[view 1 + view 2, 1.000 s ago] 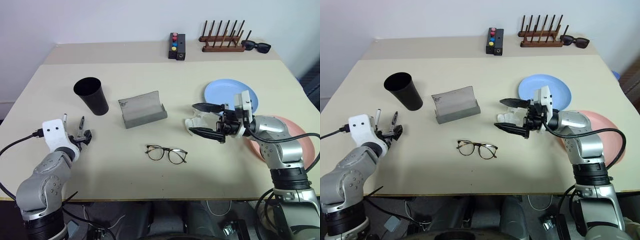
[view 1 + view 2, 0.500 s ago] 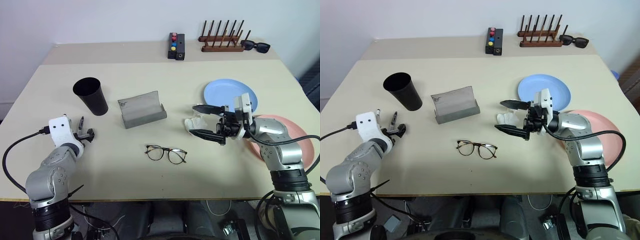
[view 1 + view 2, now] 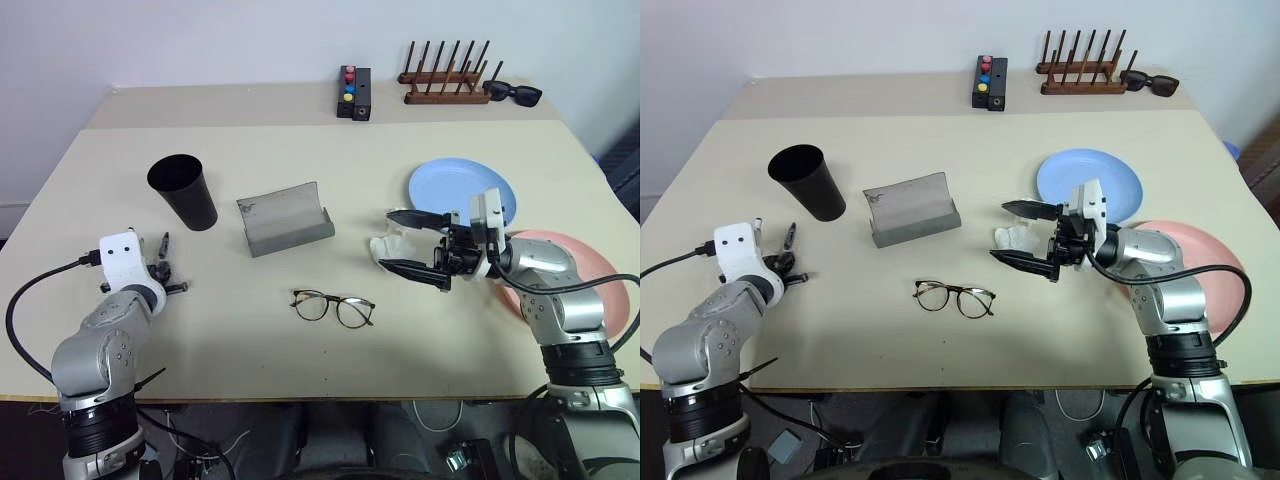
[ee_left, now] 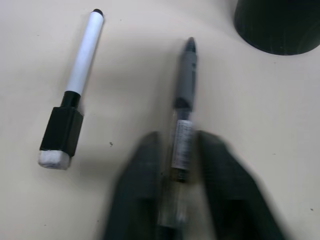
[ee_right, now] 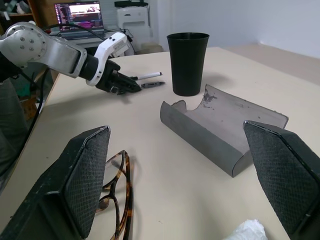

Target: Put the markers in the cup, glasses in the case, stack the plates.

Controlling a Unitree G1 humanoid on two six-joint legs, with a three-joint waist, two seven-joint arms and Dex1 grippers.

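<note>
Jaws: our left gripper (image 4: 181, 165) pinching the grey marker (image 4: 183, 102), right gripper (image 3: 418, 243) wide, empty | Place: near-left table (image 3: 300, 350), beside cup (image 3: 183, 191) | Handling: we judge it light, stiff, slick; grip mid-barrel.

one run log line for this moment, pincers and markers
left pincer: closing around grey marker on table | white marker with black cap: lying beside it | right pincer: open, empty | tall black cup: upright
</note>
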